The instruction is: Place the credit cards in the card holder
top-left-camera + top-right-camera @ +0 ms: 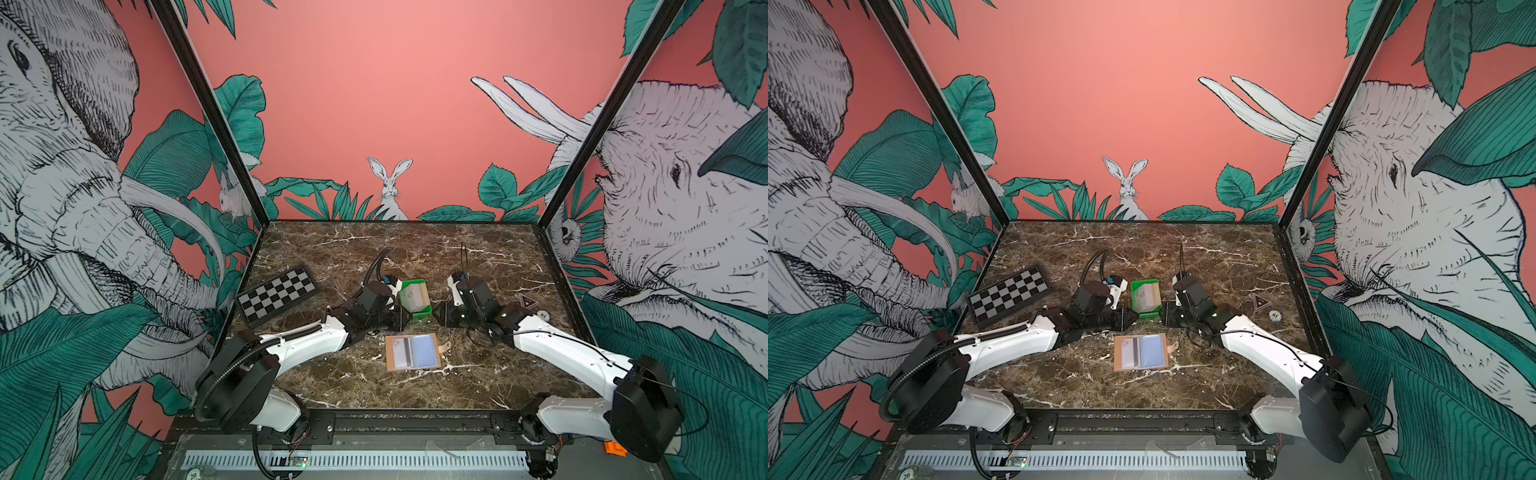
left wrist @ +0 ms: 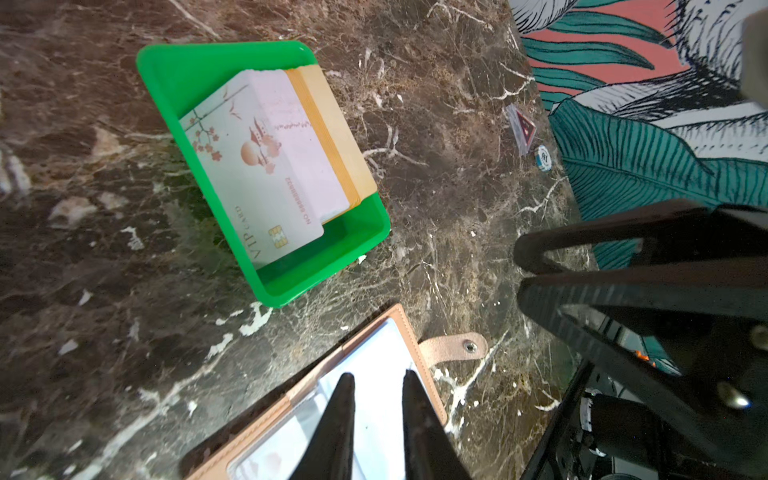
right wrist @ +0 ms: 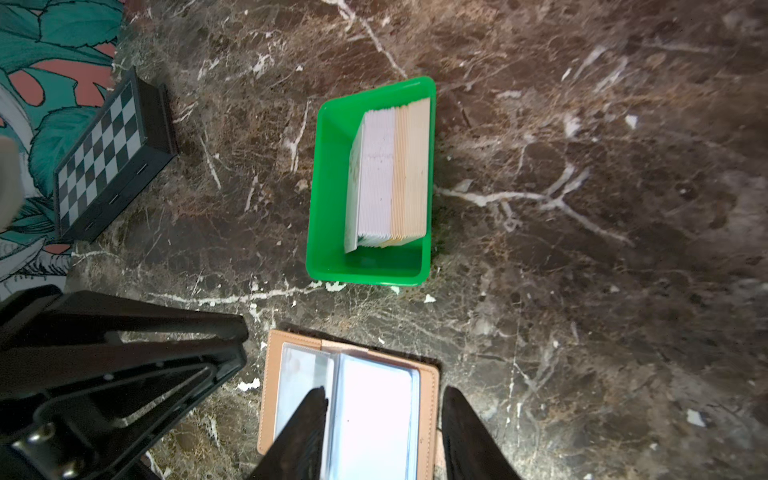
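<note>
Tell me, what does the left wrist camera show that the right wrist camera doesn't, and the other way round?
Only the left wrist view shows the round chip, a snap strap and the printed front of the cards. Only the right wrist view shows the chessboard. Both show the green tray holding the cards, the open card holder and the marble table.

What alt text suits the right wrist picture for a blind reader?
A green tray holding a leaning stack of credit cards sits on a brown marble table. Nearer the camera lies the open tan card holder, with two dark fingers spread over it.
</note>
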